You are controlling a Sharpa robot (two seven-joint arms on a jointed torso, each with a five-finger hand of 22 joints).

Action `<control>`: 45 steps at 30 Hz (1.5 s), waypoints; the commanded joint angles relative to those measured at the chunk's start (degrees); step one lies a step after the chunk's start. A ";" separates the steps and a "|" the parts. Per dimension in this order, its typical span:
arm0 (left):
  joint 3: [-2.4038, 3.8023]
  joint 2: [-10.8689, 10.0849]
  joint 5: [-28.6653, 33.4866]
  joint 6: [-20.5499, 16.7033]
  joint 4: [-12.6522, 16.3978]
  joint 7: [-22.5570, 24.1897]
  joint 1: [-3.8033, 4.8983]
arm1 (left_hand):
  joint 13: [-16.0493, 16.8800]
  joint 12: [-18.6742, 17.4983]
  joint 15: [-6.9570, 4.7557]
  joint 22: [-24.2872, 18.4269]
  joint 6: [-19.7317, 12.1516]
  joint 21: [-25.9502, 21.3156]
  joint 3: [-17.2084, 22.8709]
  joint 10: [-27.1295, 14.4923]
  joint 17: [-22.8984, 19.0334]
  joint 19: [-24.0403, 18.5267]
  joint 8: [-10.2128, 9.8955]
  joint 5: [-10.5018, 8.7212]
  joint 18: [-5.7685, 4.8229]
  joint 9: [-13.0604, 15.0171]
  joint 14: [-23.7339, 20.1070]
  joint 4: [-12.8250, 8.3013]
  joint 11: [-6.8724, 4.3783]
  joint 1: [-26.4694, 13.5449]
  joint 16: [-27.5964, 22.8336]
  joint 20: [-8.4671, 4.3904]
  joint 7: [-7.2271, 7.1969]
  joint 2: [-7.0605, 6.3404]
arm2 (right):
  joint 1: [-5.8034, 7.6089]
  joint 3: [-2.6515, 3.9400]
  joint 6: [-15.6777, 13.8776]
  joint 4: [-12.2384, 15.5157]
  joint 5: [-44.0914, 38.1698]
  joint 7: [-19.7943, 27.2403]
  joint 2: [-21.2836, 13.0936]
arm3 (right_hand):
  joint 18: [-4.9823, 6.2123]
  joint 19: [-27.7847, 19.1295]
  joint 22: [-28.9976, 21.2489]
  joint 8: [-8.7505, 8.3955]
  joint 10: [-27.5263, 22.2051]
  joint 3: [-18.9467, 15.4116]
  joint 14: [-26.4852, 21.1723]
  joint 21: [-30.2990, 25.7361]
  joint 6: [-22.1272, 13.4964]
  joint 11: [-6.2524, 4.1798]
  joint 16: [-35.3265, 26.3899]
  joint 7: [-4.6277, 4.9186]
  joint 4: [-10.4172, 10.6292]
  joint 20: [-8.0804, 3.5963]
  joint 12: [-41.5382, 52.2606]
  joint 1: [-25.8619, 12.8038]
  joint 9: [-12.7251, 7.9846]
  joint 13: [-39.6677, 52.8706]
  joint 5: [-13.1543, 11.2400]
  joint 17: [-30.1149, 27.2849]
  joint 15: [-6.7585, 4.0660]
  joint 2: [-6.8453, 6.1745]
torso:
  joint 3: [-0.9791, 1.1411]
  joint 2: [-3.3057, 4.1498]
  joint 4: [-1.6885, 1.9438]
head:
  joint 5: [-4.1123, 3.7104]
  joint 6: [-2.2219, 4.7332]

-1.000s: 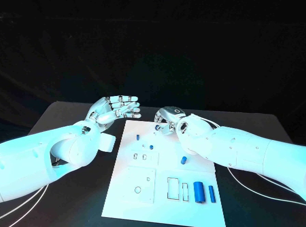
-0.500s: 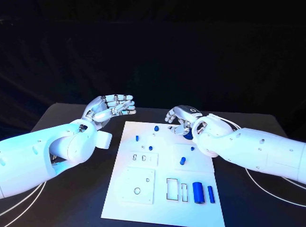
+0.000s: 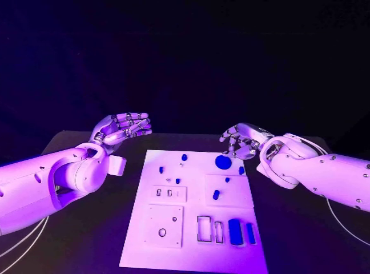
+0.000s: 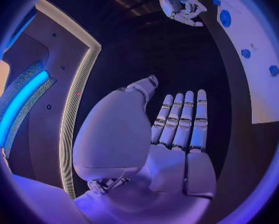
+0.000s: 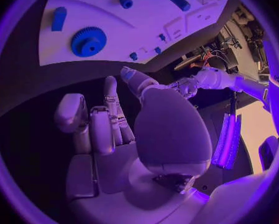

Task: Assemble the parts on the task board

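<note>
The white task board [image 3: 193,211] lies in the middle of the black table. A blue gear [image 3: 224,162] lies flat near its far right corner, with a small blue piece [image 3: 241,169] beside it. Small blue pegs [image 3: 185,155] stand along the far part, and two long blue parts [image 3: 234,231] lie at the near right. My right hand [image 3: 242,140] hovers just beyond the gear, fingers apart and holding nothing. My left hand [image 3: 123,127] is raised off the board's far left corner, palm turned inward and empty. The right wrist view shows the gear [image 5: 88,41] past my empty right hand's fingers [image 5: 114,114].
Recessed slots and holes [image 3: 205,227] mark the board's near half. Black table [image 3: 86,240] surrounds the board on all sides. White cables [image 3: 12,251] run under both arms. In the left wrist view the right hand [image 4: 179,5] hangs by the board's edge [image 4: 251,50].
My right hand has moved to the right, off the board's far end, and the blue gear now lies uncovered there. My left hand has drifted slightly left.
</note>
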 commanded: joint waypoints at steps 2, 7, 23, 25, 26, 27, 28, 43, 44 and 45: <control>0.05 0.32 -0.06 0.50 -1.25 0.98 0.11 | 0.02 -0.20 0.21 -0.02 -0.77 -0.77 -1.18 -0.81 -0.49 -0.95 -0.12 0.02 -0.76 -0.13 -0.85 0.28 0.17 0.44 -0.85 -0.01 3.78 0.76 | -0.08 -0.01 6.00 -2.57 3.71 1.39 0.20 | -0.57 1.05 1.63 0.94 -3.96 -2.30 2.26 0.85 -0.41 0.20 1.43 -0.38 1.79 0.35 9.61 0.84 0.66 7.36 0.32 2.26 -0.25 0.21 | 0.12 -0.09 -0.25 | -0.39 -0.01; 0.04 0.96 -0.03 0.36 -2.59 1.03 0.09 | 0.00 -0.26 0.44 0.05 -2.24 -1.16 -2.79 -2.00 -0.86 -1.27 -0.45 0.13 -0.94 -0.39 -1.01 0.83 0.50 1.01 -1.37 0.00 3.69 0.92 | -0.66 -0.04 7.58 -5.55 3.82 0.53 1.22 | -1.01 2.43 4.11 1.58 -3.88 -3.58 2.96 2.39 -1.17 0.44 3.37 -0.18 3.47 0.55 17.47 1.82 1.00 14.73 0.34 5.82 0.03 0.47 | 0.05 0.06 -0.05 | -0.69 -0.21; 0.03 1.44 -0.03 0.53 -3.53 1.11 0.06 | 0.03 -0.13 0.56 0.05 -2.71 -1.48 -3.62 -2.32 -1.16 -1.64 -0.40 0.17 -1.14 -0.46 -1.34 1.26 0.53 1.53 -1.81 0.01 4.00 1.19 | -2.30 -0.12 10.86 -8.02 1.96 -1.90 3.43 | -1.69 4.33 7.93 2.52 4.42 -7.49 4.08 4.87 -1.94 0.89 6.45 0.17 6.88 1.00 34.11 2.79 1.35 33.90 2.84 12.06 0.55 0.76 | 0.08 -0.07 -0.13 | -0.69 -0.81; 0.03 1.45 -0.03 0.57 -3.47 1.06 0.06 | 0.03 -0.13 0.56 0.05 -2.71 -1.48 -3.62 -2.32 -1.16 -1.64 -0.40 0.17 -1.14 -0.46 -1.34 1.26 0.53 1.53 -1.81 0.01 4.00 1.19 | -2.41 -0.12 10.84 -7.97 1.33 -1.94 3.60 | -1.71 4.37 8.03 2.56 4.43 -7.64 4.11 4.93 -1.95 0.91 6.52 0.18 7.04 1.02 34.27 2.77 1.35 34.07 2.79 12.21 0.56 0.77 | 0.12 -0.08 -0.14 | -0.92 -0.59; 0.03 1.46 -0.02 0.59 -3.43 1.02 0.06 | 0.03 -0.13 0.56 0.05 -2.71 -1.48 -3.62 -2.32 -1.16 -1.64 -0.40 0.17 -1.14 -0.46 -1.34 1.26 0.53 1.53 -1.81 0.01 4.00 1.19 | -2.46 -0.13 10.81 -7.96 1.04 -1.98 3.70 | -1.72 4.41 8.11 2.60 4.64 -7.77 4.13 4.98 -1.94 0.92 6.57 0.18 7.19 1.03 34.56 2.74 1.37 34.45 2.73 12.32 0.58 0.78 | 0.12 -0.07 -0.13 | -0.89 -0.52; 0.03 1.47 -0.02 0.59 -3.37 0.99 0.06 | 0.04 -0.13 0.56 0.05 -2.66 -1.50 -3.67 -2.34 -1.17 -1.66 -0.36 0.18 -1.14 -0.44 -1.33 1.29 0.53 1.57 -1.83 0.00 4.06 1.20 | -2.50 -0.13 10.74 -7.97 0.74 -2.02 3.80 | -1.75 4.48 8.24 2.63 4.92 -7.86 4.15 5.07 -1.93 0.92 6.63 0.18 7.28 1.04 34.89 2.74 1.37 34.89 2.70 12.44 0.58 0.79 | 0.11 -0.07 -0.12 | -0.82 -0.50; 0.03 1.47 -0.02 0.59 -3.32 0.96 0.06 | 0.04 -0.13 0.56 0.05 -2.66 -1.50 -3.67 -2.34 -1.17 -1.66 -0.36 0.18 -1.14 -0.44 -1.33 1.29 0.53 1.57 -1.83 0.00 4.06 1.20 | -2.53 -0.13 10.65 -8.00 0.46 -2.05 3.89 | -1.78 4.57 8.41 2.67 5.14 -7.95 4.19 5.19 -1.91 0.92 6.71 0.18 7.40 1.05 35.17 2.76 1.39 35.25 2.68 12.64 0.59 0.82 | 0.11 -0.06 -0.11 | -0.75 -0.48; 0.03 1.59 0.00 0.66 -3.08 0.82 0.06 | 0.03 -0.13 0.59 0.06 -2.52 -1.55 -3.84 -2.48 -1.23 -1.70 -0.25 0.17 -1.17 -0.41 -1.37 1.41 0.58 1.70 -1.90 0.00 4.25 1.27 | -2.91 -0.16 9.18 -9.87 -1.55 -3.00 5.47 | -1.92 4.97 9.14 2.89 5.40 -8.02 4.36 5.73 -1.78 0.90 7.07 0.15 7.88 1.08 35.81 3.09 1.44 35.97 2.81 13.45 0.60 1.28 | 0.19 0.00 -0.06 | -0.57 -0.84; 0.03 1.59 0.00 0.68 -3.08 0.81 0.06 | 0.03 -0.13 0.59 0.06 -2.52 -1.55 -3.84 -2.48 -1.23 -1.70 -0.25 0.17 -1.17 -0.41 -1.37 1.41 0.58 1.70 -1.90 0.00 4.25 1.27 | -2.93 -0.16 9.11 -10.02 -1.61 -3.04 5.57 | -1.92 4.97 9.14 2.89 5.40 -8.02 4.36 5.73 -1.78 0.90 7.07 0.15 7.88 1.08 35.81 3.09 1.44 35.97 2.81 13.45 0.60 1.28 | 0.18 0.02 -0.04 | -0.55 -0.85; 0.03 1.59 0.00 0.71 -3.08 0.79 0.06 | 0.03 -0.13 0.59 0.06 -2.52 -1.55 -3.84 -2.48 -1.23 -1.70 -0.25 0.17 -1.17 -0.41 -1.37 1.41 0.58 1.70 -1.90 0.00 4.25 1.27 | -2.95 -0.16 9.06 -10.18 -1.70 -3.08 5.70 | -1.96 5.05 9.29 2.93 5.45 -7.97 4.38 5.84 -1.74 0.90 7.11 0.15 7.95 1.08 35.91 3.16 1.45 36.09 2.88 13.52 0.60 1.37 | 0.17 0.02 -0.04 | -0.55 -0.85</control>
